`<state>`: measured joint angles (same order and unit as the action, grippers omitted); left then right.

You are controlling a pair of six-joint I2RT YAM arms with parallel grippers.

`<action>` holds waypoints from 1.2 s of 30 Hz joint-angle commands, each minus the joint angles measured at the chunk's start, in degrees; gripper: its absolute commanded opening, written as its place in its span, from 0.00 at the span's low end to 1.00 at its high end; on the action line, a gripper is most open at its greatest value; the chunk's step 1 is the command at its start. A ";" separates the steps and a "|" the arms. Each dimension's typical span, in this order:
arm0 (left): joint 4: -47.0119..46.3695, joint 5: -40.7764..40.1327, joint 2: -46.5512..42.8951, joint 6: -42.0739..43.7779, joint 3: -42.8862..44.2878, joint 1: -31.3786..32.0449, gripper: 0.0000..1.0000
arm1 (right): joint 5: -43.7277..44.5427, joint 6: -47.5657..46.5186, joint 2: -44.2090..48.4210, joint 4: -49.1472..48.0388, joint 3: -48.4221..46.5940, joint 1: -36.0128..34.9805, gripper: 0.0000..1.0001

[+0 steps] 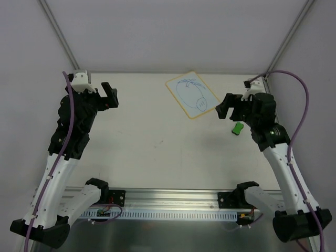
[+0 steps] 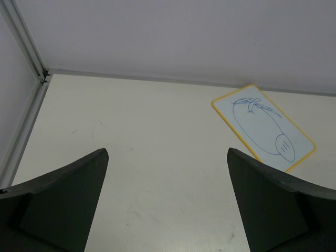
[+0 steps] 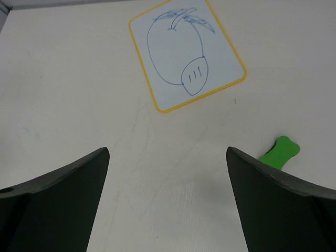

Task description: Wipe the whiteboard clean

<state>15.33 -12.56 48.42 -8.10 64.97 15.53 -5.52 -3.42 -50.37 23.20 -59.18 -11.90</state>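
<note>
On the far side of the tabletop (image 1: 157, 142) lies the whiteboard (image 1: 192, 94), flat and turned a little crooked. It has a yellow rim and a blue drawing (image 3: 176, 52) on it: a big oval, a small oval with three short lines, and some scribbles at the top. None of it looks wiped off yet.

Near the whiteboard, on the side of the right arm (image 1: 273, 136), sits a small green eraser (image 1: 238, 128). It does not touch the whiteboard. The right arm hangs close to the eraser, and its jaws are wide apart with nothing in them. The left arm (image 1: 73, 121) is well apart from the whiteboard on the other side. Its jaws are wide apart and empty too.

The step now is most likely to pick up the eraser. To do it well, the right arm should come down over the eraser and squeeze it across its thin sides. Then it should press the eraser flat and rub over every blue line. The left arm could hold the whiteboard's rim so it does not slide.

Part of the eraser is hidden behind one of the right arm's jaws in the right wrist view. From above it is small, but its shape shows. Whether the whiteboard is stuck down cannot be told.
</note>
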 commanded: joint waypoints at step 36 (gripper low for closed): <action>-2.06 3.06 1.94 -2.54 -1.60 -3.49 0.99 | 8.94 -2.56 -66.52 -10.54 -25.11 -17.89 0.55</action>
<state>15.33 -10.66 50.28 -9.87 63.77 12.62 1.56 -6.81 -116.25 11.20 -82.39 -29.82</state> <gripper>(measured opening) 0.987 0.567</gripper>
